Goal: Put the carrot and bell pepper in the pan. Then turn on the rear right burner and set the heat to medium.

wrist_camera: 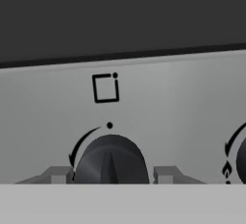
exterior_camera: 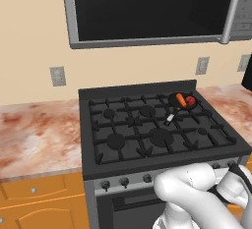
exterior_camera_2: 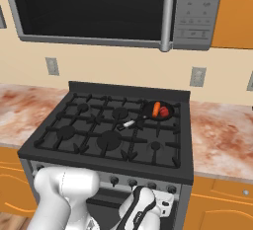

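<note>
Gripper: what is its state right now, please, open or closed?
Gripper: open, jaws standing either side of a dark stove knob, not yet closed on it.

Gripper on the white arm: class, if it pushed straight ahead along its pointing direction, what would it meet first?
Most likely the round black stove knob, centred between the fingertips of the gripper; how near is unclear.

Black stove sits between two stretches of reddish marble counter, with a row of dark knobs along its grey front panel. One knob shows up close under a little square symbol. Microwave hangs above, outlets dot the beige wall, orange cabinets sit below.
</note>
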